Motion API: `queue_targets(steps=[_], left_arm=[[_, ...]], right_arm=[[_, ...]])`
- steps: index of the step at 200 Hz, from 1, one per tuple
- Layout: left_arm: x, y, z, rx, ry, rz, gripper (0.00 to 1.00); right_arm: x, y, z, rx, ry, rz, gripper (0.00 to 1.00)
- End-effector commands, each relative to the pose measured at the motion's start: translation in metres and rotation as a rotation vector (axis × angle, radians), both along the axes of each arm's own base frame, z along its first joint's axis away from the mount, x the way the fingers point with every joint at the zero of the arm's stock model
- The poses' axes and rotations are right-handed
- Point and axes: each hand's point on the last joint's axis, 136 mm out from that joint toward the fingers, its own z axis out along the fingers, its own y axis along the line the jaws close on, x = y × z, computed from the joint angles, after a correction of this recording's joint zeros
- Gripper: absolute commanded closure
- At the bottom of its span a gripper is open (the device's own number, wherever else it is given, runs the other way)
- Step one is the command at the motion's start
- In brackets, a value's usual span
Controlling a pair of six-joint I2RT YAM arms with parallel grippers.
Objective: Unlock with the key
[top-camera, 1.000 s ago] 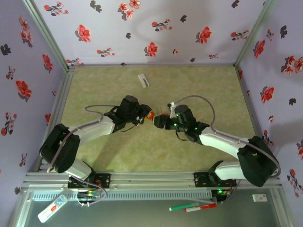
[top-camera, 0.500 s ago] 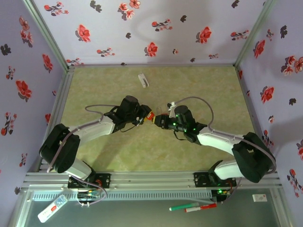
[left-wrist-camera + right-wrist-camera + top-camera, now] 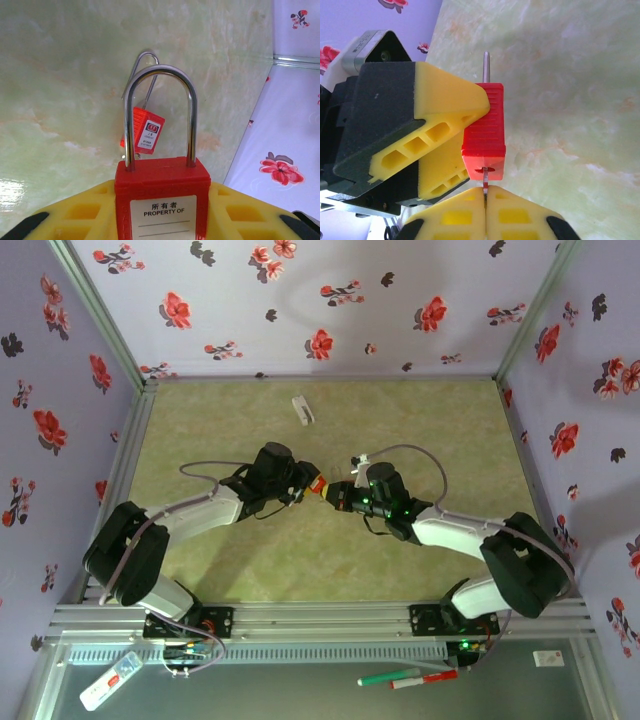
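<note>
At my right wrist view's bottom centre, my right tool [image 3: 485, 194] pinches the key [image 3: 484, 183], its blade in the padlock [image 3: 483, 135] that my left tool [image 3: 312, 483] clamps. The left wrist view adds the closed shackle [image 3: 160, 75]. Earlier my right tool stood apart from it.

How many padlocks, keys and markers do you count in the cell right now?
padlock: 1
key: 1
markers: 2, a green marker and a red marker
Total: 4
</note>
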Motion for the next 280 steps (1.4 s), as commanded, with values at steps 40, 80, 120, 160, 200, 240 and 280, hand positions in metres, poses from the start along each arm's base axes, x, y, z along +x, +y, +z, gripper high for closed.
queue_targets(steps=[40, 80, 120, 160, 200, 240, 280], left_arm=[[-0.017, -0.030, 0.015, -0.060, -0.036, -0.079, 1.00], [-0.029, -0.044, 0.020, -0.106, -0.063, -0.116, 1.00], [-0.021, -0.034, 0.042, -0.152, -0.222, -0.106, 1.00], [-0.005, -0.014, 0.090, -0.198, -0.617, -0.105, 1.00], [-0.005, 0.000, 0.097, -0.248, -0.773, -0.104, 1.00], [-0.009, 0.006, 0.106, -0.271, -0.861, -0.113, 1.00], [-0.015, 0.007, 0.117, -0.247, -0.931, -0.146, 1.00]], right_arm=[[0.019, 0.012, 0.018, 0.038, -0.045, -0.009, 1.00], [0.033, 0.012, 0.027, 0.073, -0.054, -0.016, 1.00], [0.045, -0.003, 0.046, 0.284, 0.010, -0.088, 1.00], [0.060, -0.023, 0.075, 0.588, 0.118, -0.163, 1.00], [0.071, -0.030, 0.091, 0.771, 0.176, -0.168, 1.00], [0.074, -0.029, 0.084, 0.778, 0.216, -0.180, 1.00], [0.075, -0.025, 0.089, 0.801, 0.247, -0.161, 1.00]])
